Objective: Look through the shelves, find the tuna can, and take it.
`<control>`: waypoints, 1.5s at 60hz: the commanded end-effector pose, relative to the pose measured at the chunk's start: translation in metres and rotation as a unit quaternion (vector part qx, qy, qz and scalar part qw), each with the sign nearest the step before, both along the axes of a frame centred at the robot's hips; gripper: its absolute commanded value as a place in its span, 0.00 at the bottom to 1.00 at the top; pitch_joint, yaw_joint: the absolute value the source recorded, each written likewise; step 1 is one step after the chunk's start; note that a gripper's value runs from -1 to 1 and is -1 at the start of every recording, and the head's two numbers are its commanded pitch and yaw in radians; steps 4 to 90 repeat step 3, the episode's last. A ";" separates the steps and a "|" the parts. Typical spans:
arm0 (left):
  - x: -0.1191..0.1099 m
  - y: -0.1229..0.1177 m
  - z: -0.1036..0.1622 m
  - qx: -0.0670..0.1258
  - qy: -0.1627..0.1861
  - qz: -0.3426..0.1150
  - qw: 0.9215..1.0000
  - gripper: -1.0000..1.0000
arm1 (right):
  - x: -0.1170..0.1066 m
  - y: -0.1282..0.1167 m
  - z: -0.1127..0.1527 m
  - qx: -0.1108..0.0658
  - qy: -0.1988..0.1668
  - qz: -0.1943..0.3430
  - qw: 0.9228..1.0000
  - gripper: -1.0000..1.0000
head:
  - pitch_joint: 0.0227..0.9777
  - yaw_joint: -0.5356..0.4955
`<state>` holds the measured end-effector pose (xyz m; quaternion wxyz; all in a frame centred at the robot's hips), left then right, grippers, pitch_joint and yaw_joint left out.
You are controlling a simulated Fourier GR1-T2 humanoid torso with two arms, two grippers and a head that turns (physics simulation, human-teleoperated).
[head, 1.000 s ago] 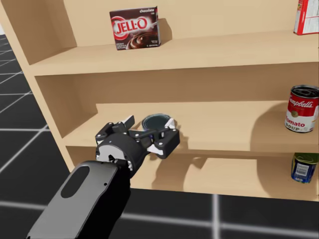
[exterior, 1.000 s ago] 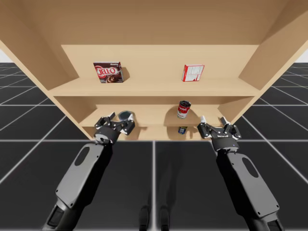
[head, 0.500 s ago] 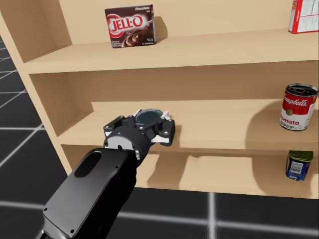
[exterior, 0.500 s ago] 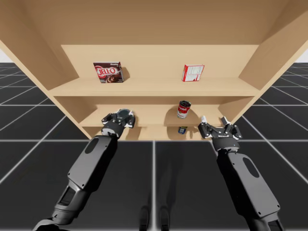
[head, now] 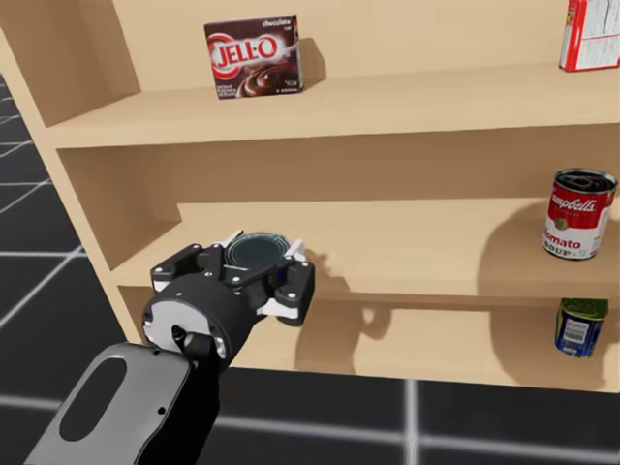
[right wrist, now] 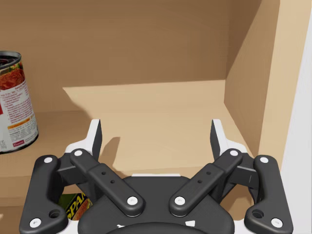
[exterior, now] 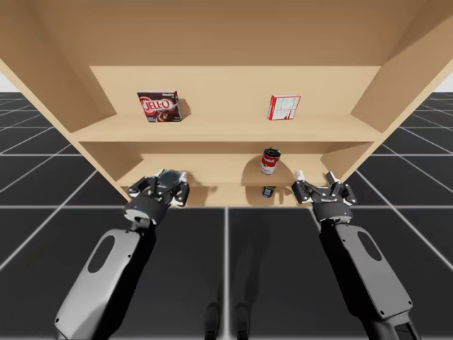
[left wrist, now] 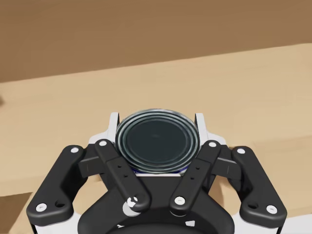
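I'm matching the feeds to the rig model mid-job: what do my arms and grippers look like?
The left arm and right arm are smooth, dark grey shells, each with a darker oval panel on the forearm. The left gripper and right gripper look alike: black bar linkages studded with small silver pins, on a round dark base, with two fingers ending in white tips.

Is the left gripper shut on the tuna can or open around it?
Shut. In the left wrist view, both fingers of the left gripper touch the tuna can from opposite sides.
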<state>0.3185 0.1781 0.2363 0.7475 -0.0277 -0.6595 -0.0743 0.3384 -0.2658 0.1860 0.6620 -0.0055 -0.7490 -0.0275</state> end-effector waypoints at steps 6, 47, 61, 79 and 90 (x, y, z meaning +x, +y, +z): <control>-0.030 -0.007 0.012 0.025 -0.003 -0.073 0.997 1.00 | 0.001 0.000 -0.001 -0.002 0.000 0.001 1.000 0.00 | 0.58 0.73; -0.030 -0.007 0.012 0.025 -0.003 -0.073 0.997 1.00 | 0.001 0.000 -0.001 -0.002 0.000 0.001 1.000 0.00 | 0.58 0.73; -0.030 -0.007 0.012 0.025 -0.003 -0.073 0.997 1.00 | 0.001 0.000 -0.001 -0.002 0.000 0.001 1.000 0.00 | 0.58 0.73; -0.030 -0.007 0.012 0.025 -0.003 -0.073 0.997 1.00 | 0.001 0.000 -0.001 -0.002 0.000 0.001 1.000 0.00 | 0.58 0.73; -0.030 -0.007 0.012 0.025 -0.003 -0.073 0.997 1.00 | 0.001 0.000 -0.001 -0.002 0.000 0.001 1.000 0.00 | 0.58 0.73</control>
